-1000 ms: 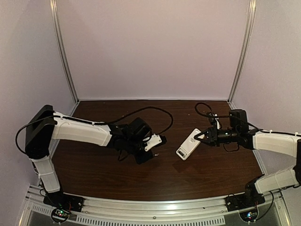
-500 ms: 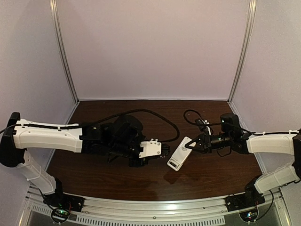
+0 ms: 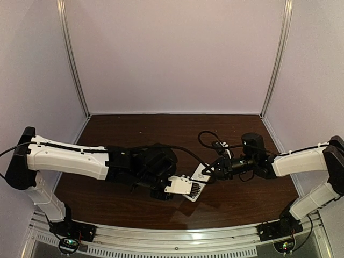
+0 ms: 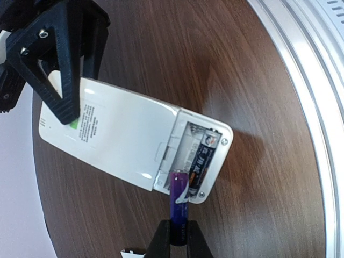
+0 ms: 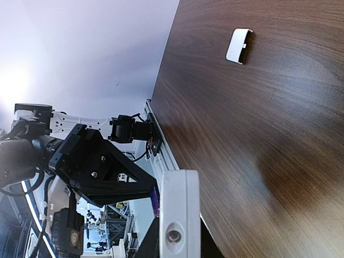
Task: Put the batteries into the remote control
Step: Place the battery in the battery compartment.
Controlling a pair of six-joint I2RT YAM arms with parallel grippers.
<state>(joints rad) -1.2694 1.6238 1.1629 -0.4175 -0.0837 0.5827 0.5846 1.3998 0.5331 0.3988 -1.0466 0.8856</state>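
Operator: Where is the remote control (image 4: 123, 140), and how does the free battery (image 4: 179, 194) handle?

Technician: The remote control is held back-up over the near centre of the bench (image 4: 161, 43); it does not rest on the bench. Its compartment (image 4: 185, 141) is open at the near-left end, with the seated battery (image 4: 206, 153) in one slot. The free battery is judged light, rigid and slick; take it across the barrel.

Operator: State of each hand?

Technician: The left hand (image 4: 178, 228) grips the free battery's rear half; the battery's tip lies at the compartment's edge. The right hand (image 4: 67, 110) pinches the remote control's far-right end, barely spread. The cover (image 5: 239, 45) lies well apart on the bench.
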